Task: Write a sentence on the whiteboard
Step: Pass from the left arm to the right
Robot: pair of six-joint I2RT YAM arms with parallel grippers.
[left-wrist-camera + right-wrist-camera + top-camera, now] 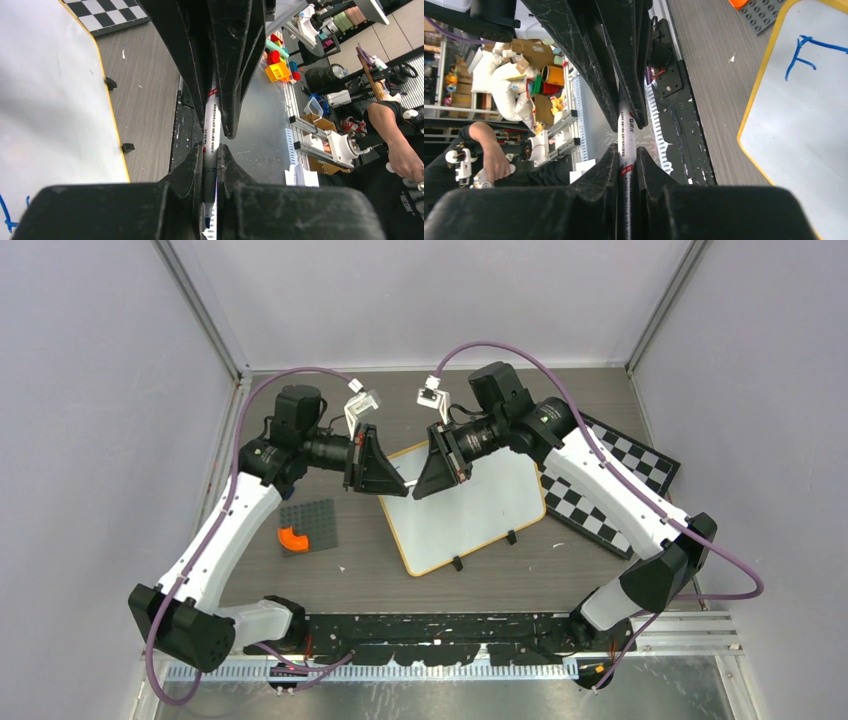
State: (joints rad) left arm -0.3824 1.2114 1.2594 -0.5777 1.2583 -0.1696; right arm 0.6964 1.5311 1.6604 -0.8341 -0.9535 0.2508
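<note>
The whiteboard [480,515] lies flat mid-table, white with an orange-yellow frame; it also shows at the left of the left wrist view [50,100] and at the right of the right wrist view [804,120]. A blue mark like an F [806,52] is drawn on it. Over its far-left corner my left gripper [378,468] and right gripper [432,468] face each other. Both are shut on one white marker [212,117]. The left gripper [212,150] holds the end with the bare blue tip [206,220]. The right gripper [626,150] clamps the marker's [626,127] other end.
A black-and-white checkered board [612,485] lies right of the whiteboard. Left of it sits a grey studded plate [308,525] with an orange piece [293,538]. Two black clip feet [457,563] stick out at the whiteboard's near edge. A black rail [440,625] runs along the table's front.
</note>
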